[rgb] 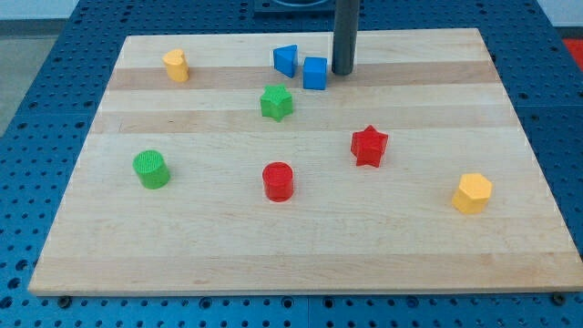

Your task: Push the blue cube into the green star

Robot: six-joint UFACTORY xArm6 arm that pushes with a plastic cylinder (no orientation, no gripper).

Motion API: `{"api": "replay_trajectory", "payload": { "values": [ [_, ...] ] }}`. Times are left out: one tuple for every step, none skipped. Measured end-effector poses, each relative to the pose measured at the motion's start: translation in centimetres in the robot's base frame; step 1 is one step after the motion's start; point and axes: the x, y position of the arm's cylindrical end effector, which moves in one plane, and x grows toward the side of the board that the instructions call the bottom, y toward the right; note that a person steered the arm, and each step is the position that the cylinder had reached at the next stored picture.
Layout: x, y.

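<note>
Tip (342, 72) just beside blue cube (315, 73)

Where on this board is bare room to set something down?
Free: the strip along the view's bottom below the green cylinder and red cylinder; the view's top right. Crowded: top centre, where my tip, blue cube, blue triangular block and green star cluster.

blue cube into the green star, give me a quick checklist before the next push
1. My tip on the board, right of the blue cube: ok.
2. Tip touching the cube: cannot tell, a thin gap seems to show.
3. Tip on the side opposite the green star: not ok, star lies lower left, tip is level right.
4. Cube-to-star path free: ok.
5. Blue triangle clear of that path: ok, but it sits close.
</note>
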Motion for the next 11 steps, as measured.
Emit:
{"api": "replay_trajectory", "payload": {
  "values": [
    [1.5, -7.6],
    [0.3, -11.0],
    [-0.1, -8.1],
    [-4.2, -4.8],
    [-5.6, -7.3],
    [-3.3, -14.8],
    [-1.6, -19.1],
    [0.1, -17.5],
    [0.0, -13.2],
    [0.0, -9.4],
    [1.4, -9.0]
  ]
}}
